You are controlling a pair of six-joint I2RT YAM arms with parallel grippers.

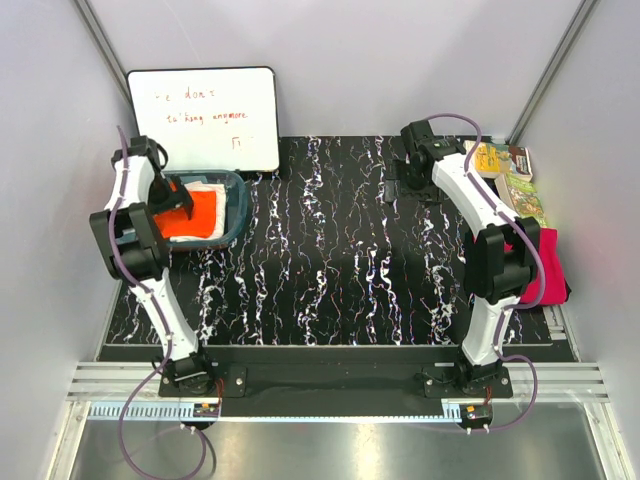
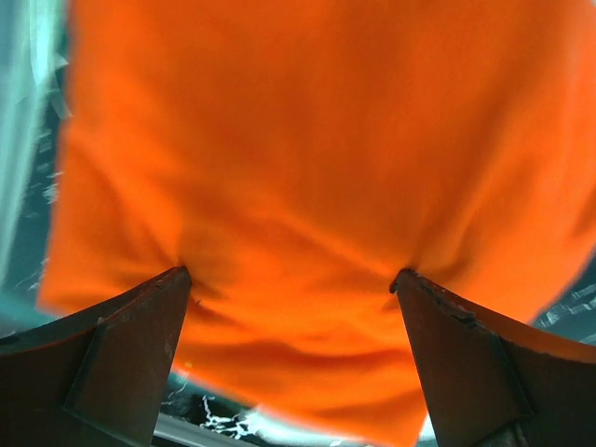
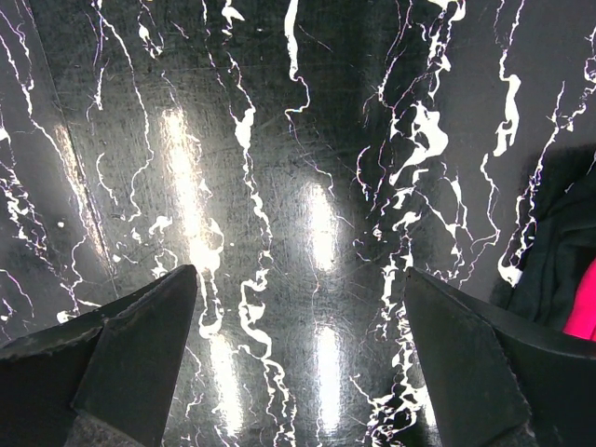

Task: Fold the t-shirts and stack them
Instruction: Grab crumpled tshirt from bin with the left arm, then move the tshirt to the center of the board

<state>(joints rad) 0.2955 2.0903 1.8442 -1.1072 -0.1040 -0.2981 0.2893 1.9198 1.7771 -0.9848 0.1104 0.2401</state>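
The orange t-shirt (image 1: 195, 213) lies in the teal tub (image 1: 240, 205) at the back left, on top of the cream-white t-shirt (image 1: 210, 189). My left gripper (image 1: 172, 205) is down in the tub. In the left wrist view it (image 2: 291, 277) is open wide, and both fingertips (image 2: 182, 277) press into the orange t-shirt (image 2: 307, 158), dimpling it. The magenta-pink t-shirt (image 1: 547, 268) lies at the right table edge, partly hidden behind the right arm. My right gripper (image 1: 412, 185) is open and empty over the bare black marbled table (image 3: 298, 140) at the back right.
A whiteboard (image 1: 205, 120) leans on the back wall behind the tub. Colourful booklets (image 1: 515, 185) lie at the back right edge. A sliver of pink fabric (image 3: 585, 312) shows at the right edge of the right wrist view. Grey walls close in both sides.
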